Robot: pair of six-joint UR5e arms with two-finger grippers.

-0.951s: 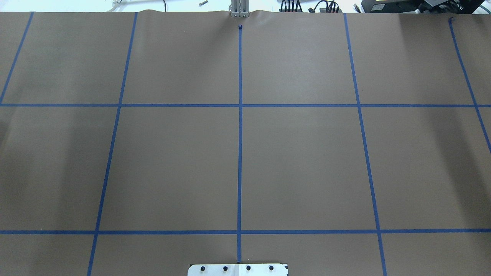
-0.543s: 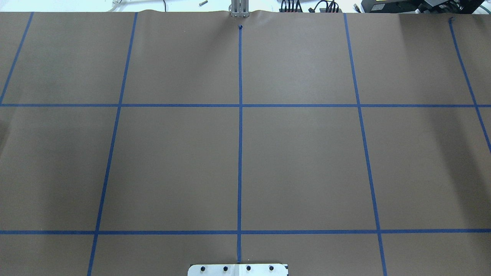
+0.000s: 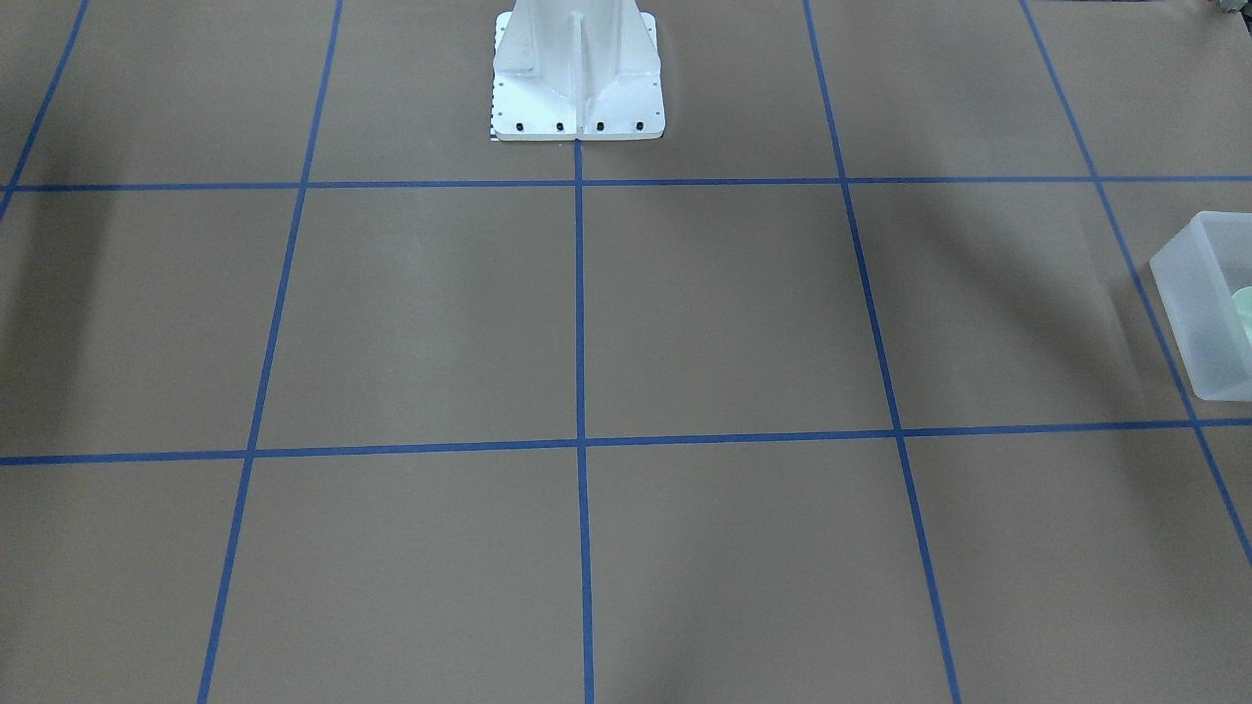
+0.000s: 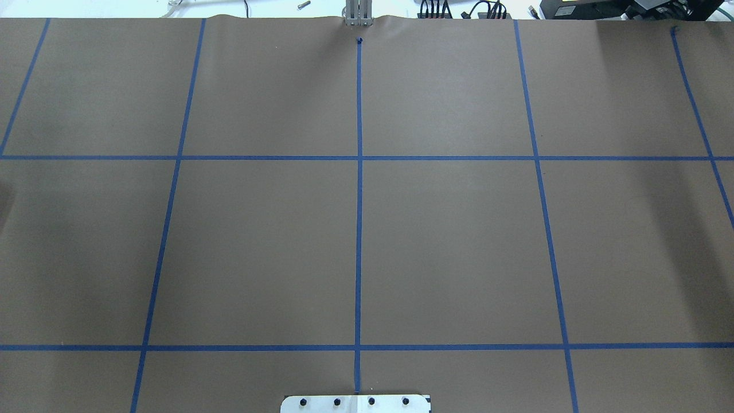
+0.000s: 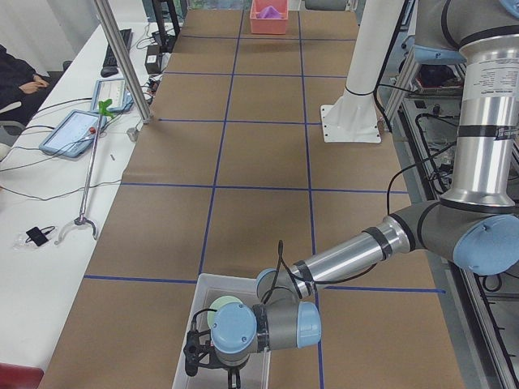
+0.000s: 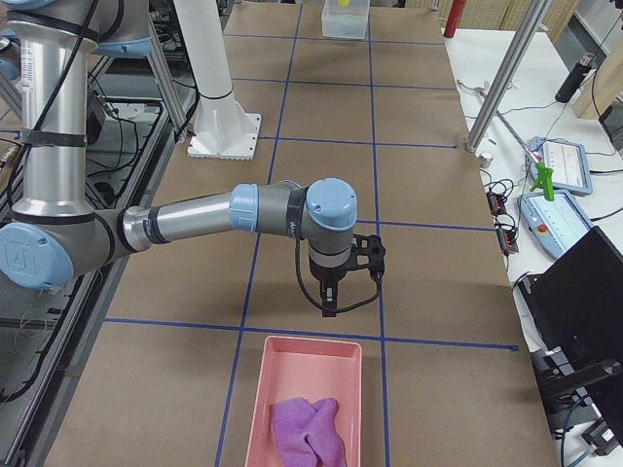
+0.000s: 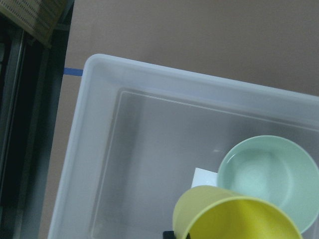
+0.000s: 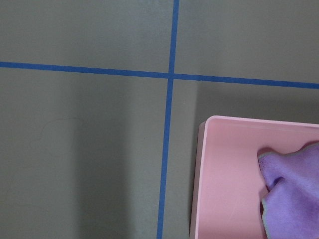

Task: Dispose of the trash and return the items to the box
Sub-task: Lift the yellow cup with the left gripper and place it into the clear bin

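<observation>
The box (image 7: 99, 64) is a frosted-white bin at the table's end on my left; it also shows in the exterior left view (image 5: 235, 280) and the front view (image 3: 1188, 293). The mint-green bowl (image 7: 264, 174) sits upright inside it (image 5: 220, 306). A yellow cup (image 7: 239, 219) fills the bottom of the left wrist view, close to the lens and overlapping the bowl. My left gripper (image 5: 207, 356) hangs over the box; it is shut on the yellow cup. My right gripper (image 6: 330, 304) hovers over bare table near a pink bin; I cannot tell whether it is open or shut.
A pink bin (image 6: 292, 365) holding a purple cloth (image 6: 310, 428) stands at the table's right end, also in the right wrist view (image 8: 224, 169). The white robot base (image 3: 577, 78) stands mid-table at my side. A white slip (image 7: 204, 177) lies on the box floor.
</observation>
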